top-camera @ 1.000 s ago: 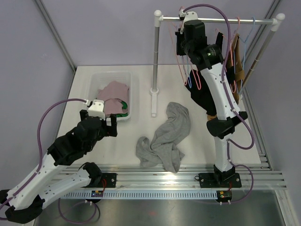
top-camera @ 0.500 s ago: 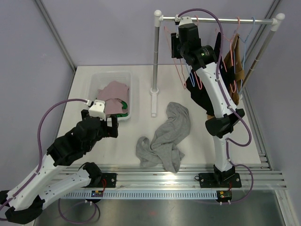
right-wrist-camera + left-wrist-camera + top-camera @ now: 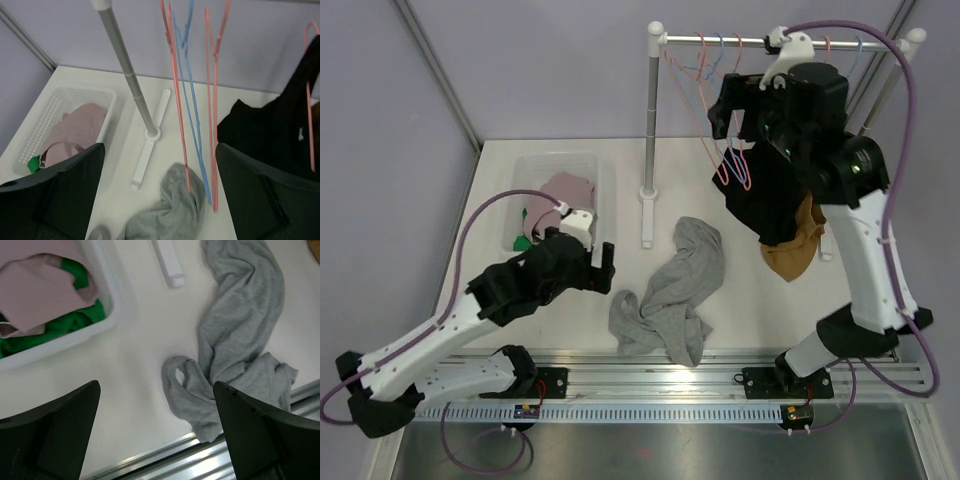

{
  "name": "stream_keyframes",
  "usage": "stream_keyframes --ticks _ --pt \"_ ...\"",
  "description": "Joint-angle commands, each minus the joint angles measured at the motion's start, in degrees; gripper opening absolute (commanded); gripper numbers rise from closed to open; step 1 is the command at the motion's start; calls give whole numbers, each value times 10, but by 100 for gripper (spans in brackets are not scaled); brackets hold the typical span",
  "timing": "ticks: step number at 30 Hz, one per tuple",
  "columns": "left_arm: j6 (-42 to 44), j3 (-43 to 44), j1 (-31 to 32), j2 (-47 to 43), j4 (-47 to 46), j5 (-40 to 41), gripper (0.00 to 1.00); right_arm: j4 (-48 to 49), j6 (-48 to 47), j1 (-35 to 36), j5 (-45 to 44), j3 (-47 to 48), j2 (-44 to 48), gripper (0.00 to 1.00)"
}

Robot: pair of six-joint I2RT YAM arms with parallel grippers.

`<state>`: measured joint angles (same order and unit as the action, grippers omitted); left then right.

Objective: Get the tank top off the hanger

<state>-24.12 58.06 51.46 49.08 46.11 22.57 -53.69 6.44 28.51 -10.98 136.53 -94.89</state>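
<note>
A grey tank top (image 3: pixel 670 290) lies crumpled on the table, off any hanger; it also shows in the left wrist view (image 3: pixel 235 340) and the right wrist view (image 3: pixel 175 210). Bare pink hangers (image 3: pixel 175 100) and a blue hanger (image 3: pixel 192 115) hang from the rail (image 3: pixel 760 42). My right gripper (image 3: pixel 735 110) is open in the air just in front of them, holding nothing (image 3: pixel 160 195). Well above the table, left of the grey top, my left gripper (image 3: pixel 598 265) stands open and empty (image 3: pixel 157 435).
A black garment (image 3: pixel 770 200) on a pink hanger and a brown garment (image 3: pixel 795 250) hang at the rail's right. A white basket (image 3: pixel 600 185) with pink and green clothes sits back left. The rack's post (image 3: pixel 651 110) and foot (image 3: pixel 647 215) stand between them.
My right gripper has opened and drawn back from the rail, toward the right. The left arm has swung right, closer to the grey top. The hangers now hang free.
</note>
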Motion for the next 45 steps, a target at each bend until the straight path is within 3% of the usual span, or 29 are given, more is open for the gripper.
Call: stream_keyframes --ticks 1,2,5,10,14,22,25,26,29,30,31,37,41,45 --pt "-52 14 63 79 -74 -18 99 22 24 5 2 -124 136 100" --pt "-56 14 77 97 -85 -18 99 38 32 5 1 -213 170 100" --pt "-63 16 113 180 -136 -26 99 77 56 5 28 -358 289 100" --pt "-52 40 134 303 -231 -70 99 98 70 5 138 -534 435 99" --pt "-55 67 136 419 -257 -77 99 85 71 5 178 -589 492 100" --pt "-68 101 143 546 -284 -67 98 63 68 5 196 -627 570 99" --pt "-58 105 144 556 -285 -78 81 61 70 6 213 -627 585 99" --pt "-56 104 144 554 -284 -75 64 61 71 5 228 -631 589 100" --pt "-44 108 144 543 -273 -59 33 63 69 5 253 -638 606 100" --pt "-42 110 144 538 -256 -51 10 62 67 5 253 -639 617 100" --pt "-38 120 144 526 -245 -44 0 61 65 5 252 -635 620 100" --pt "-37 136 145 410 -154 48 0 39 47 5 228 -610 629 100" --pt "-43 216 138 343 -39 162 0 39 45 6 220 -609 631 99" --pt "-23 297 107 292 64 202 0 42 44 5 217 -609 629 99"
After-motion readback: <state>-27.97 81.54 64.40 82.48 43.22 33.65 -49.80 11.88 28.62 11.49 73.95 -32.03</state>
